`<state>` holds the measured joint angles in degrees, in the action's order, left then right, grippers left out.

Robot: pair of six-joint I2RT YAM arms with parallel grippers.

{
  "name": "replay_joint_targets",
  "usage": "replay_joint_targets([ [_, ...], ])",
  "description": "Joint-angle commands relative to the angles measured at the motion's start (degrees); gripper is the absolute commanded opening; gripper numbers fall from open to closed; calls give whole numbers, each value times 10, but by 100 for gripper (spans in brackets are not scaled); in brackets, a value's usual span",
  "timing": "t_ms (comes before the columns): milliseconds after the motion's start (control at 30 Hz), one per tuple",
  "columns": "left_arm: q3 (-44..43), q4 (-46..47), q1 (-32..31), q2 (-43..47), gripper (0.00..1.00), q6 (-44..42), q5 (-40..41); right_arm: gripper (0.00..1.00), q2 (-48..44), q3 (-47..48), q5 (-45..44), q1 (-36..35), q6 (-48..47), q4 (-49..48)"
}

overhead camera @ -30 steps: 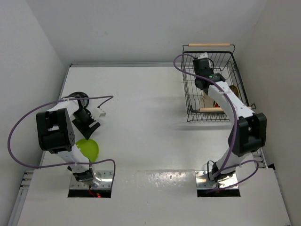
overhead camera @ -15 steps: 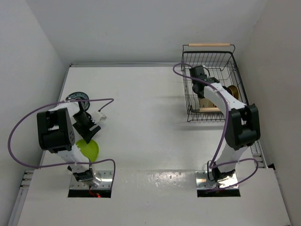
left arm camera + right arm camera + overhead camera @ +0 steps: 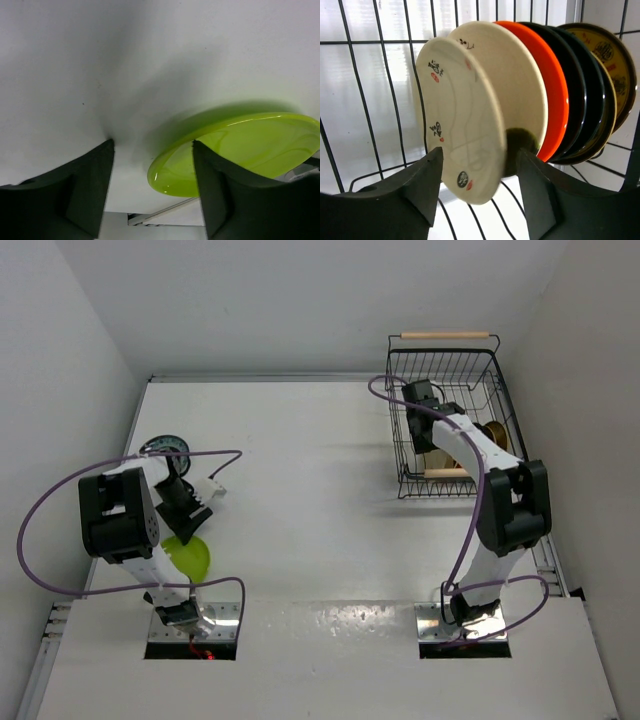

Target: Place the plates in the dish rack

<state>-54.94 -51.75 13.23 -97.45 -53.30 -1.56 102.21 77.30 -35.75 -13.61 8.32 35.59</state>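
Observation:
The lime green plate (image 3: 250, 145) lies on the table at the near left, also seen from above (image 3: 190, 558). My left gripper (image 3: 152, 185) is open and straddles its rim, with a gap beside the left finger (image 3: 75, 195). A teal patterned plate (image 3: 163, 447) sits just beyond that arm. In the dish rack (image 3: 445, 336) several plates stand upright: beige (image 3: 462, 115), cream with a dark patch (image 3: 512, 80), orange (image 3: 555, 90), two black (image 3: 582, 85) and brown-gold (image 3: 615, 65). My right gripper (image 3: 480, 180) is open, its fingers either side of the beige plate's lower edge.
White walls close in the table on the left, back and right. The rack's black wires (image 3: 385, 75) surround my right gripper. The left arm's purple cable (image 3: 60, 490) loops over the table's left side.
My right gripper dropped lower into the rack, then opened around the beige plate's edge. My left gripper moved onto the lime plate's rim and narrowed slightly.

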Motion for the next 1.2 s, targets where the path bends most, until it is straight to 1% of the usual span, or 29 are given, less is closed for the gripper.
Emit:
replay_joint_targets([
  [0, 11, -13, 7, -3, 66, -27, -10, 66, -26, 38, 1, 2, -6, -2],
  [100, 11, -26, 7, -9, 58, -37, -10, 72, -37, 57, 2, 1, -22, 3],
  [133, 18, -34, 7, -9, 52, -37, -10, 75, -44, 62, 0, 0, -22, 4],
  [200, 18, -39, 7, -14, 44, -44, -10, 77, -53, 69, -1, -1, -32, 3],
  [233, 18, -39, 7, -14, 38, -49, -10, 78, -59, 70, -4, -3, -35, -2],
  [267, 18, -45, 7, -14, 19, -49, -15, 80, -63, 71, -7, -5, -37, -3],
  [300, 18, -45, 7, -14, 5, -49, -22, 80, -70, 71, -6, -4, -39, -3],
  [333, 12, -45, 7, -19, 0, -44, -22, 81, -74, 73, -8, -5, -40, -5],
  [400, 0, -45, 7, -20, 0, -37, -45, 82, -90, 75, -8, -7, -44, -8],
  [433, -21, -45, 7, -20, 0, -30, -55, 84, -93, 77, -6, -7, -44, -8],
  [500, -48, -52, 13, -6, 0, -24, -100, 87, -109, 78, 0, -14, -51, -11],
  [533, -81, -61, 14, -6, 0, -24, -121, 87, -114, 79, 4, -19, -58, -12],
  [567, -99, -67, 14, -1, 0, -18, -145, 89, -124, 79, 8, -21, -59, -16],
  [600, -118, -84, 14, -1, 0, -18, -200, 89, -134, 79, 31, -35, -65, -16],
  [633, -154, -92, 14, -1, 0, -18, -229, 89, -140, 74, 42, -39, -66, -16],
  [667, -171, -99, 14, -1, 0, -13, -256, 89, -151, 67, 68, -46, -66, -25],
  [700, -188, -104, 8, -1, 0, -8, -305, 89, -163, 62, 101, -64, -59, -30],
  [733, -218, -104, 1, -1, 0, 8, -327, 89, -176, 38, 147, -72, -56, -37],
  [767, -233, -104, 1, -1, 0, 15, -349, 89, -181, 29, 174, -85, -52, -62],
  [800, -246, -104, -8, -1, 0, 22, -393, 89, -194, 17, 233, -100, -33, -75],
  [833, -270, -104, -8, -1, 0, 32, -412, 89, -198, 8, 301, -109, -24, -103],
  [867, -281, -95, -23, -1, 0, 56, -448, 89, -199, -22, 353, -125, -9, -137],
  [900, -293, -95, -29, -1, 0, 66, -463, 89, -197, -29, 417, -144, 10, -174],
  [967, -325, -95, -55, -1, 0, 79, -492, 90, -174, -43, 456, -171, 34, -217],
  [1000, -333, -95, -65, 6, 0, 87, -498, 90, -165, -39, 492, -186, 54, -248],
  [1033, -349, -95, -74, 6, 0, 87, -499, 90, -156, -36, 503, -200, 70, -260],
  [1133, -383, -108, -111, 11, 0, 95, -524, 90, -94, 26, 533, -231, 87, -278],
  [1167, -393, -117, -111, 11, 0, 95, -530, 90, -72, 45, 537, -234, 90, -271],
])
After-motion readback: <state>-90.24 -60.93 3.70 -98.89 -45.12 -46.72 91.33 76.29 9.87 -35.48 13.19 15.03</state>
